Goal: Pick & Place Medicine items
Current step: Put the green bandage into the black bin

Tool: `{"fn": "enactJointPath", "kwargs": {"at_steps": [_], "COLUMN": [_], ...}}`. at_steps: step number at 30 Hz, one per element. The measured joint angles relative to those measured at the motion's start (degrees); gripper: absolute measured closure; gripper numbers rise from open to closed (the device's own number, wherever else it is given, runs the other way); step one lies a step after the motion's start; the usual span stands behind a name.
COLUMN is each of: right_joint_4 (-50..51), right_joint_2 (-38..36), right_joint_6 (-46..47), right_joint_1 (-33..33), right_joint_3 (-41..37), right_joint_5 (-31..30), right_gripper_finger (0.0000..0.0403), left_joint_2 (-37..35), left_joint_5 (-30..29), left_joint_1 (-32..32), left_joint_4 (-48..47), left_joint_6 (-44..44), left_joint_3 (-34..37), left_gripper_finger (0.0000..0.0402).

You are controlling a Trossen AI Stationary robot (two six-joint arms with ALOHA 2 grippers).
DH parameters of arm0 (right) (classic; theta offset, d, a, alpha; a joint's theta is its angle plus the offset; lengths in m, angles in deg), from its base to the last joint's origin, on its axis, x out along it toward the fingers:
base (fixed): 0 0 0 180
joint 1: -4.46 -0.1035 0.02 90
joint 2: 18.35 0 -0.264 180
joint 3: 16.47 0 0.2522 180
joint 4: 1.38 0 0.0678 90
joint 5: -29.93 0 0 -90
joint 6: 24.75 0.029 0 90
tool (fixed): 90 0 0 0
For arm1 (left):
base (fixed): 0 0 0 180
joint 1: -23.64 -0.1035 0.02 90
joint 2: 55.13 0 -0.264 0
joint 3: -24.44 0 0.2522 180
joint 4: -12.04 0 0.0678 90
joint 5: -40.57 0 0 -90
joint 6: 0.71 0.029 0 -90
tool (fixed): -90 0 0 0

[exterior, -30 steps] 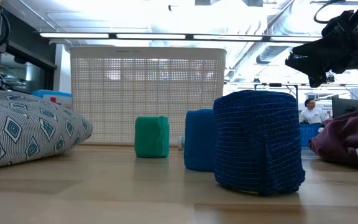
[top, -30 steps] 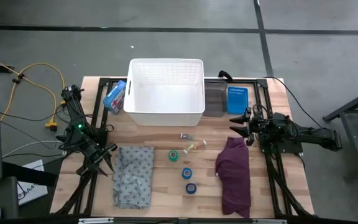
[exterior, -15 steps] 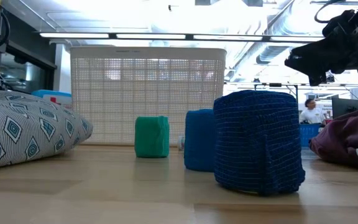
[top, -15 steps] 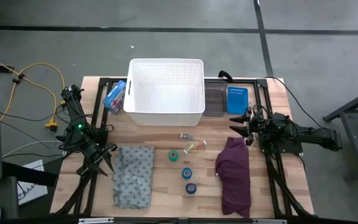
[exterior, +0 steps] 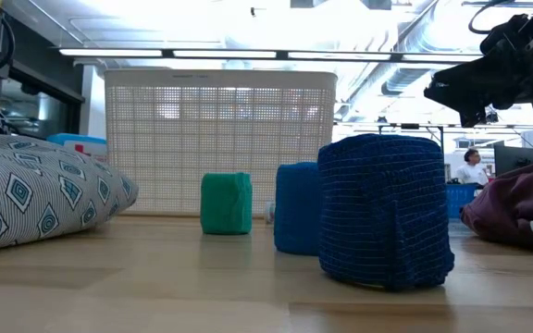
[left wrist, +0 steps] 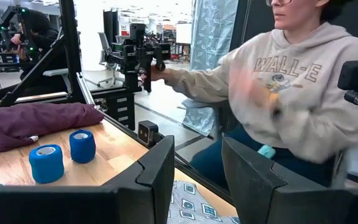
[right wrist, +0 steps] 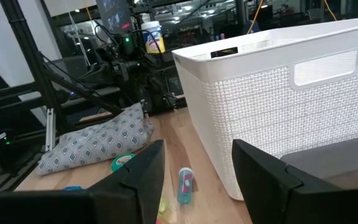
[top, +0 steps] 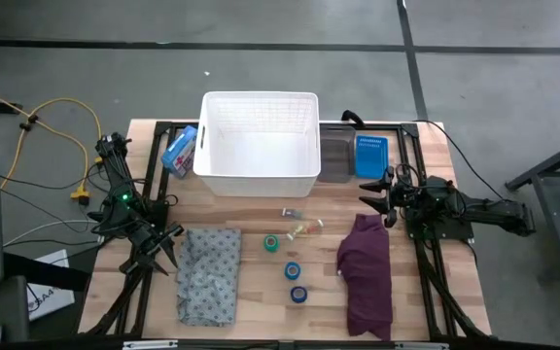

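Observation:
The medicine items lie mid-table in front of the white basket [top: 261, 146]: a green roll [top: 272, 243], two blue rolls [top: 293, 271] [top: 299, 294], a yellowish tube [top: 304, 230] and a small vial [top: 291, 212]. All rest on the wood. My left gripper [top: 163, 255] stands open at the left edge beside the grey patterned cloth [top: 209, 274]. In the left wrist view its fingers [left wrist: 160, 171] are empty. My right gripper [top: 375, 199] stands open at the right edge, above the far end of the purple cloth [top: 366, 272]. The gap [right wrist: 197, 180] between its fingers faces the vial [right wrist: 185, 182].
A blue packet [top: 180, 151] lies left of the basket. A grey tray [top: 335, 156] and a blue box [top: 369, 156] stand to its right. A person in a light sweatshirt [left wrist: 291, 93] sits past the table's near edge. The rolls lie between the cloths.

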Motion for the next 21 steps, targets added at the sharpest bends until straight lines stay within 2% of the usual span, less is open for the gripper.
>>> {"fn": "enactJointPath", "kwargs": {"at_steps": [21], "right_joint_4": [-0.3], "right_joint_2": [0.0], "right_joint_6": [0.0], "right_joint_1": [0.0], "right_joint_3": [0.0], "right_joint_5": [0.3], "right_gripper_finger": [0.0227], "left_joint_2": [0.0], "left_joint_5": [0.0], "left_joint_1": [0.0], "left_joint_4": [0.0], "left_joint_6": [0.0], "left_joint_3": [0.0], "left_gripper_finger": [0.0274]}}
